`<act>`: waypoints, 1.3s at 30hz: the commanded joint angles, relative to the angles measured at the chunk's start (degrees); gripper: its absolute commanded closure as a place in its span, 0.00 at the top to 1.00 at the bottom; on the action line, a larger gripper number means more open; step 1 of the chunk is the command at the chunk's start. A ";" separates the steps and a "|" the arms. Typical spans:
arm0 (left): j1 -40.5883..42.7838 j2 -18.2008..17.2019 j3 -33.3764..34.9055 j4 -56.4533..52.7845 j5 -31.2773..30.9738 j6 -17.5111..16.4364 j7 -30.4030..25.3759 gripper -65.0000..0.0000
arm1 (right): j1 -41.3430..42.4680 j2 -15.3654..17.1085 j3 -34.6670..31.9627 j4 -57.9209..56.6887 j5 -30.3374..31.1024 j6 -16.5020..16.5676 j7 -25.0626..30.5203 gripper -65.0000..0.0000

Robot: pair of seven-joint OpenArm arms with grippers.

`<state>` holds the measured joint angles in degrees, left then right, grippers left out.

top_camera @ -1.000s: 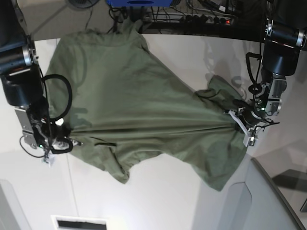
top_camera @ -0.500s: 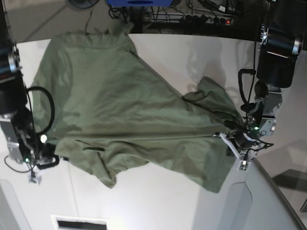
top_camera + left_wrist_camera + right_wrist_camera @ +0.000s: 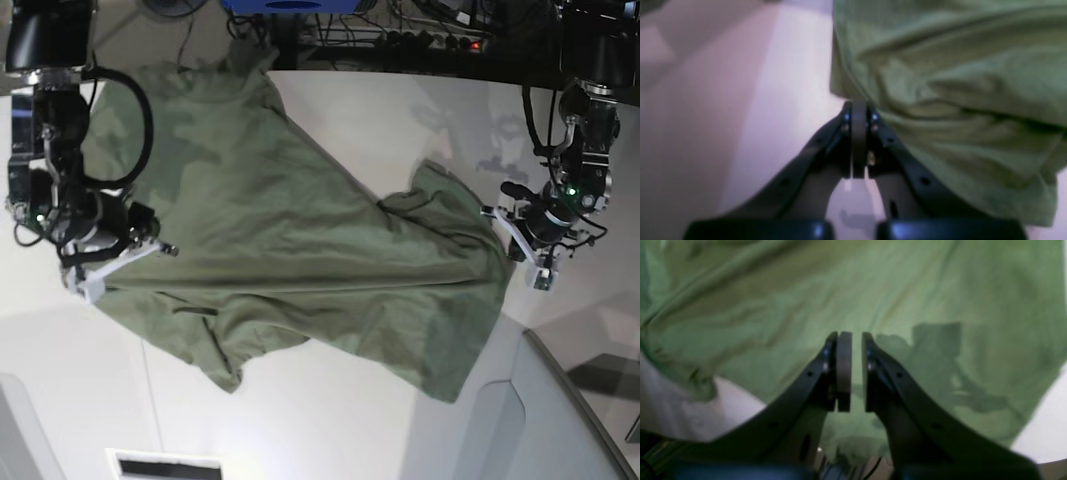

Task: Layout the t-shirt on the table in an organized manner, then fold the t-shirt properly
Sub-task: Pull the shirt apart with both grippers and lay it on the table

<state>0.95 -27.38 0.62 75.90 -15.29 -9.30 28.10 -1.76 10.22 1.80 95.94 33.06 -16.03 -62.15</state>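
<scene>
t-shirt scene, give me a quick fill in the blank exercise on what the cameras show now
1. The t-shirt lying on the white table is olive-____ in colour.
2. The left gripper is fully ____, at the shirt's edge.
3. A narrow ____ shows between the pads of the right gripper.
4. The right gripper hangs over the ____.

Missing words: green; shut; gap; t-shirt

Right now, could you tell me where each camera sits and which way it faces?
Base: overhead, looking down at the t-shirt on the table; both arms show.
Left wrist: behind the left gripper, shut at the shirt's edge.
Right wrist: behind the right gripper, slightly parted above green cloth.
All three views share the shirt.
</scene>
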 commanded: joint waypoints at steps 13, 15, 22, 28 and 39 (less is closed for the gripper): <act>-6.62 1.13 4.08 -14.23 -0.05 0.46 -8.54 0.00 | -3.12 -0.24 0.09 -13.96 -0.14 -0.10 9.36 0.08; -8.91 1.31 7.25 -18.18 -0.05 0.55 -9.86 0.00 | -1.10 1.17 0.00 -18.09 -0.14 0.16 10.59 0.08; -16.91 3.77 11.29 -27.68 -0.14 0.55 -12.23 0.00 | 7.25 6.00 -0.09 -32.86 -0.14 0.43 16.83 0.08; -23.32 5.00 11.46 -31.37 -0.05 0.55 -12.49 0.00 | 17.19 9.43 -0.35 -47.37 -0.14 6.58 24.30 0.08; -28.77 7.38 12.34 -32.95 -0.49 0.29 -12.14 0.00 | 21.76 11.45 -13.45 -39.46 -0.05 6.76 31.42 0.09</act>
<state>-25.80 -18.74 13.37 41.93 -15.66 -9.39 17.32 18.41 20.64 -12.16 56.34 32.97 -9.32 -31.51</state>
